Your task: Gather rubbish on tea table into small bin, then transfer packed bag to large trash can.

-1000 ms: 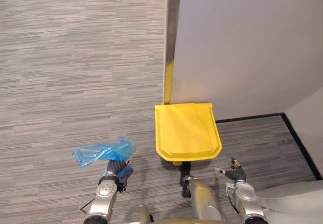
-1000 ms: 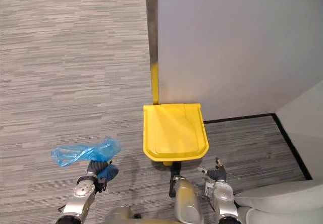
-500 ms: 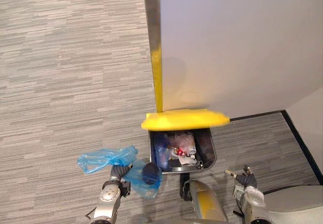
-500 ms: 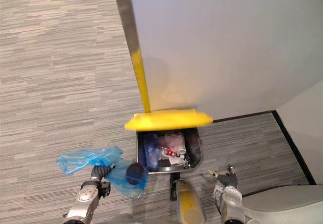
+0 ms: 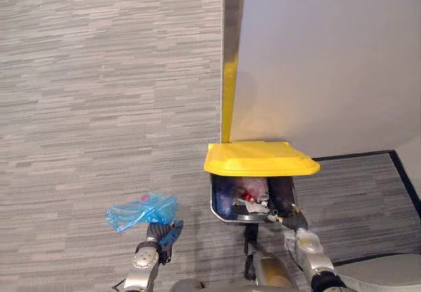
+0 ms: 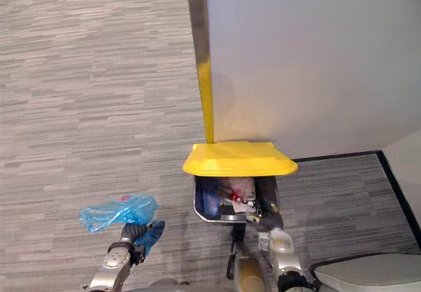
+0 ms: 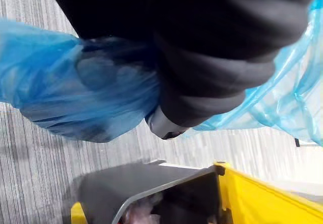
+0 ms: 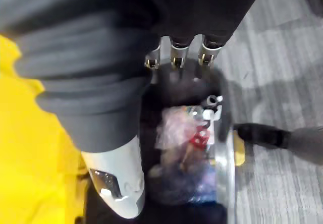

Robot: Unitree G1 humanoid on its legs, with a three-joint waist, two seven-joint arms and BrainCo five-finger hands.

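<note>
Left robot hand [image 5: 158,234] low, clenched on blue bag [image 5: 141,211], right robot hand [image 5: 294,221] at open large trash can [image 5: 230,218] rim, I cannot tell its state

Silver-grey rounded forearms [image 5: 133,277], dark ribbed covers [image 7: 212,57] over left hand [image 5: 158,233] and right hand [image 5: 294,221], wrists [image 5: 299,243] seemingly lighter metal

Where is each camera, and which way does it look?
Left eye view: on the head, looking down at the open trash can with its yellow lid; left hand gripping the blue bag and right hand by the can show.
Right eye view: beside it, same scene.
Left wrist view: on the left wrist, looking past its dark cover and the bag to the can.
Right wrist view: on the right wrist, looking into the can at the rubbish.
All share the can.
</note>
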